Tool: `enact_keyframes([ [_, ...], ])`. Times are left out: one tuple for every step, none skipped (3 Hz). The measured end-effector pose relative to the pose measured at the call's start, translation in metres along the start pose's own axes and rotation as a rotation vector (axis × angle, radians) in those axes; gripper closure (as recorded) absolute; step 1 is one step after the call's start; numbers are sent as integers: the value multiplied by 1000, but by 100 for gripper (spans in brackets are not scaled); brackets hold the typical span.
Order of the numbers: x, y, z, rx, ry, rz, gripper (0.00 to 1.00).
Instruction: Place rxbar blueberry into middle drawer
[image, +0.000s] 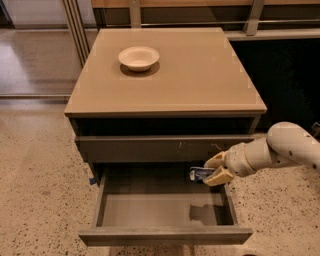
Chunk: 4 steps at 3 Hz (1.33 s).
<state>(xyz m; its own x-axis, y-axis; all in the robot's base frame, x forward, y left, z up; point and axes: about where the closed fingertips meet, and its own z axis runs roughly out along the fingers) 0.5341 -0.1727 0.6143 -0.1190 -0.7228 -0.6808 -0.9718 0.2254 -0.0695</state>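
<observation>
The rxbar blueberry (198, 174), a small bar in a shiny dark blue wrapper, is held in my gripper (212, 169). The cream fingers (218, 177) are shut on it. The gripper reaches in from the right and holds the bar above the right back part of the open middle drawer (165, 209). The drawer is pulled out, with a flat grey floor and a plain front panel (165, 236). The bar's shadow falls on the drawer floor below it.
A cream bowl (138, 57) stands on the cabinet top (200, 80) at the back left. A closed drawer front with small pale scratch marks (165, 148) sits just above the open drawer. Speckled floor surrounds the cabinet; a dark wall lies to the right.
</observation>
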Motion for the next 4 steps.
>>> enact_keyframes([
  [0,0,0,0,0,0,100],
  [15,-2,28,21,0,-37,100],
  [31,0,72,28,-18,-69,100],
  [54,6,128,12,-24,-70,100],
])
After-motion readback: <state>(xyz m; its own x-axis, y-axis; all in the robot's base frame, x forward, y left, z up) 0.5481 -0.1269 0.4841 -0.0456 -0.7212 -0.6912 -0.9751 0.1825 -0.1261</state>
